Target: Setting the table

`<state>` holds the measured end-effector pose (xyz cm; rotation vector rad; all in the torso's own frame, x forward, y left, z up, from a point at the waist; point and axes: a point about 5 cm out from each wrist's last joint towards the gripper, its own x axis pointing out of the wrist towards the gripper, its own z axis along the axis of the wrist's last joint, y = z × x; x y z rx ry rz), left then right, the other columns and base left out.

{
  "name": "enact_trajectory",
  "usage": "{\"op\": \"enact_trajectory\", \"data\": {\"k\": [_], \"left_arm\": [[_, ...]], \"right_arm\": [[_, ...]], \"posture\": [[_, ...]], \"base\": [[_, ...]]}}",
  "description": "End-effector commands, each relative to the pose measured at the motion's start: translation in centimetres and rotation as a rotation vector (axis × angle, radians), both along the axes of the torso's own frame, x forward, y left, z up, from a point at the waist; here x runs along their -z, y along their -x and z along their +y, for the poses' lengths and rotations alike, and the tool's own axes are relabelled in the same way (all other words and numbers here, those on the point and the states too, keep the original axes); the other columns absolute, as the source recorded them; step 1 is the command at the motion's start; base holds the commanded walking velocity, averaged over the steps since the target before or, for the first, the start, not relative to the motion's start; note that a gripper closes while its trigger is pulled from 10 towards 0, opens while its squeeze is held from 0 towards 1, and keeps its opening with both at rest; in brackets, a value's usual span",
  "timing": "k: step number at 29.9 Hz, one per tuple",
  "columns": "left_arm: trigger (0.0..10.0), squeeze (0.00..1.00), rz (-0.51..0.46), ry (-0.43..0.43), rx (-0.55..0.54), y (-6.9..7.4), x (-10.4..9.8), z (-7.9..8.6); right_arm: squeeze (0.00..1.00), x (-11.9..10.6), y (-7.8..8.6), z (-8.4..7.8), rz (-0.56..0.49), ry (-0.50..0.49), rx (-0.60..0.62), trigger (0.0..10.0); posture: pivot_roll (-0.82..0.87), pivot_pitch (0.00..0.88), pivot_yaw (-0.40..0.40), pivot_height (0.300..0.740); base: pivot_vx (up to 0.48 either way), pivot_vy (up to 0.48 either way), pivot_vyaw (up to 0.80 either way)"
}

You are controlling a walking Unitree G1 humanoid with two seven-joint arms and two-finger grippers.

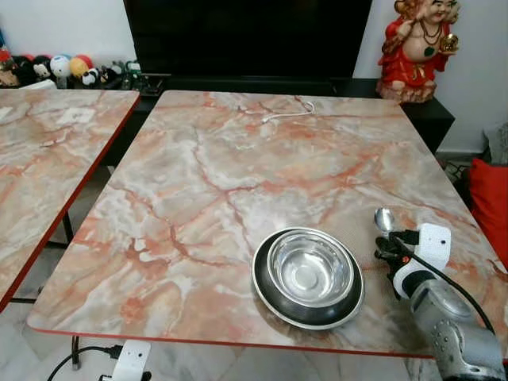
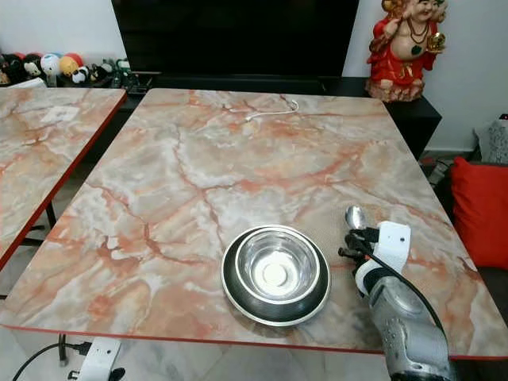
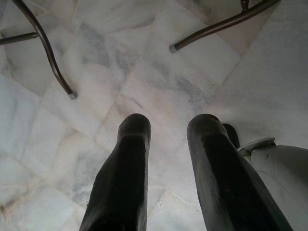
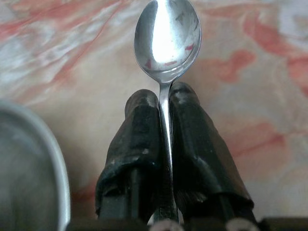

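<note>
Two items of the setting are already on the table (image 1: 198, 159): a steel bowl (image 1: 309, 270) seated inside a dark plate (image 1: 308, 279), lower centre-right of the head frames, close to the near edge. Third item, a spoon (image 4: 167, 36), is not yet laid. Right gripper (image 4: 163, 103) is clamped on its handle, fingers pressed together on either side of the stem, bowl of the spoon projecting beyond the tips. In the left eye view the spoon sits at right of frame, just beside the plate rim, low over the marble; contact with the table cannot be confirmed. Left gripper (image 3: 168, 127) hangs idle over the floor, fingers spread apart and holding nothing. Assessment: plate and bowl placed; spoon in position for set-down but not released. Remaining, in my judgement: lower, release and withdraw. A white cable (image 1: 287, 113) lies at the upper centre of the table, well apart from the setting.
</note>
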<state>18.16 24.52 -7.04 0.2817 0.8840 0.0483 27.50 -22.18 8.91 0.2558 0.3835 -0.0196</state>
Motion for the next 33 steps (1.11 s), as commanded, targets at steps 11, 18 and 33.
{"op": "enact_trajectory", "data": {"k": [11,18,33], "left_arm": [[10.0,0.0,0.009,0.005,0.011,0.0,0.1,-0.2],[10.0,0.0,0.007,0.005,0.021,-0.1,0.1,-0.4],[10.0,0.0,0.006,0.008,0.014,0.0,0.2,-0.5]], "right_arm": [[0.0,-0.3,1.9,0.3,0.0,-0.082,0.009,10.0],[0.0,0.9,2.4,0.4,0.027,-0.107,0.031,10.0],[0.0,3.0,2.5,1.9,0.099,-0.139,-0.035,10.0]], "posture": [[0.03,0.018,-0.025,0.74],[0.02,0.009,-0.027,0.74],[0.03,0.019,-0.037,0.74]], "base": [[0.0,0.0,0.0],[0.0,0.0,0.0],[0.0,0.0,0.0]]}}
